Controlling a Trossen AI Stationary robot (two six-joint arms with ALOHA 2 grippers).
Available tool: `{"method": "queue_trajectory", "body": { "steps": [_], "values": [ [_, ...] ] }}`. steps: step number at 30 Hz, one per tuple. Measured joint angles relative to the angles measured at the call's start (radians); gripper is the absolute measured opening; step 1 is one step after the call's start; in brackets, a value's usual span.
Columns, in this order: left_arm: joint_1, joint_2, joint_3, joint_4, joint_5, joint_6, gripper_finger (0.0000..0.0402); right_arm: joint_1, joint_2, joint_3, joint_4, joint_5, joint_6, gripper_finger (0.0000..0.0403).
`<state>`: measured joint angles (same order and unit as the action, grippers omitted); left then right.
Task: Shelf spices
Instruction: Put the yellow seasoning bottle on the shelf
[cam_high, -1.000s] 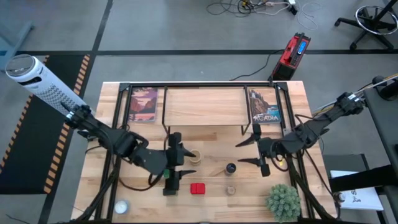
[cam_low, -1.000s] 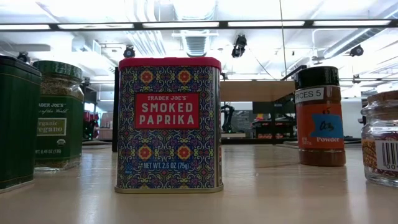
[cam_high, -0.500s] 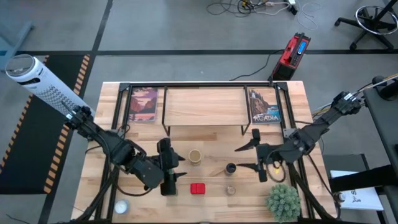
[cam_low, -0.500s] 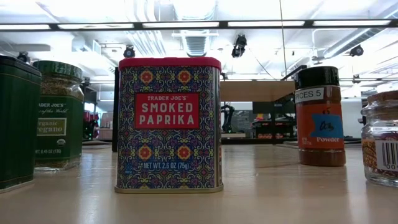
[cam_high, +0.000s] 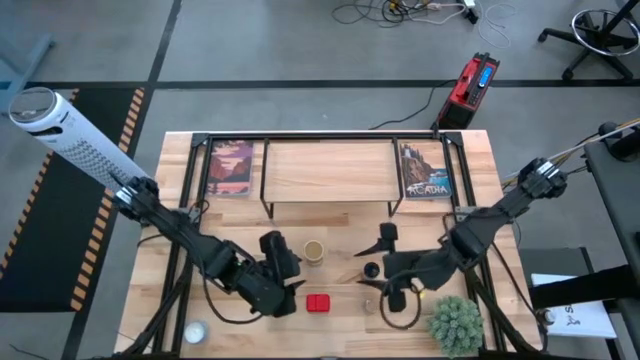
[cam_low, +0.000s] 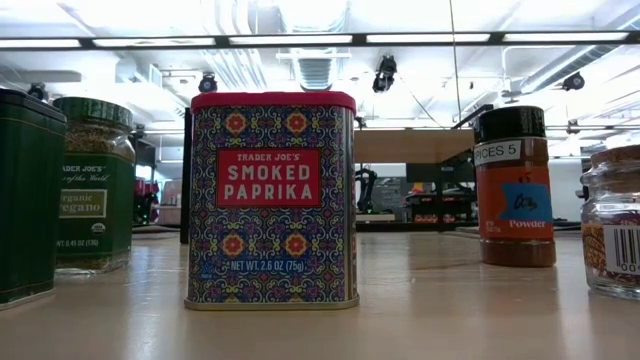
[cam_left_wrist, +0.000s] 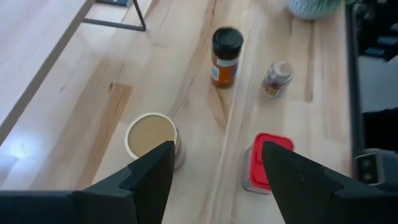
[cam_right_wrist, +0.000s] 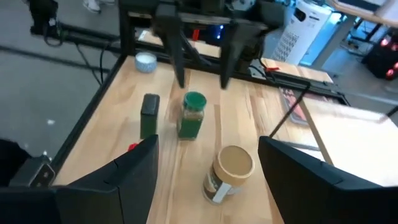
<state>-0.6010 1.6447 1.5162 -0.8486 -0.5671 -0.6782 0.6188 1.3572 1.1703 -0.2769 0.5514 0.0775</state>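
Observation:
The spices stand on the tabletop in front of the shelf (cam_high: 325, 170). They are a tan round jar (cam_high: 314, 252), a red square tin (cam_high: 318, 303), a dark-capped brown bottle (cam_high: 371, 271) and a tiny clear jar (cam_left_wrist: 278, 76). A green-lidded jar (cam_right_wrist: 193, 115) and a small black box (cam_right_wrist: 149, 115) are hidden under my left arm in the high view. My left gripper (cam_high: 290, 270) hangs open above the table, left of the tan jar and the tin. My right gripper (cam_high: 388, 266) is open too. Seen from above, the bottle's cap shows between its fingers.
Two picture cards (cam_high: 232, 168) (cam_high: 425, 170) stand at the shelf's ends. A green spiky plant (cam_high: 455, 322) sits at the near right corner. A small white object (cam_high: 195, 332) lies near the front left. Bare wood lies between the shelf and the jars.
My left gripper has sunk and swung toward the table's near edge, rolling as it went. My right gripper has travelled a short way nearer and a little toward the table's left, from just behind and to the right of the dark-capped bottle to above the dark-capped bottle. No spice has moved.

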Motion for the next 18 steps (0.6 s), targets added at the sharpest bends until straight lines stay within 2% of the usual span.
{"method": "queue_trajectory", "body": {
  "steps": [5,11,18],
  "values": [
    [0.018,0.036,0.000,-0.010,-0.001,0.059,0.0231,0.003,0.053,0.028,-0.010,-0.002,-0.046,0.0245],
    [0.062,0.068,0.000,-0.022,0.007,0.097,0.0235,0.003,0.059,0.015,-0.010,-0.003,-0.052,0.0241],
    [0.158,0.097,0.000,-0.004,0.118,0.161,0.0271,0.003,0.033,-0.026,-0.025,-0.008,-0.042,0.0260]
  ]
}}
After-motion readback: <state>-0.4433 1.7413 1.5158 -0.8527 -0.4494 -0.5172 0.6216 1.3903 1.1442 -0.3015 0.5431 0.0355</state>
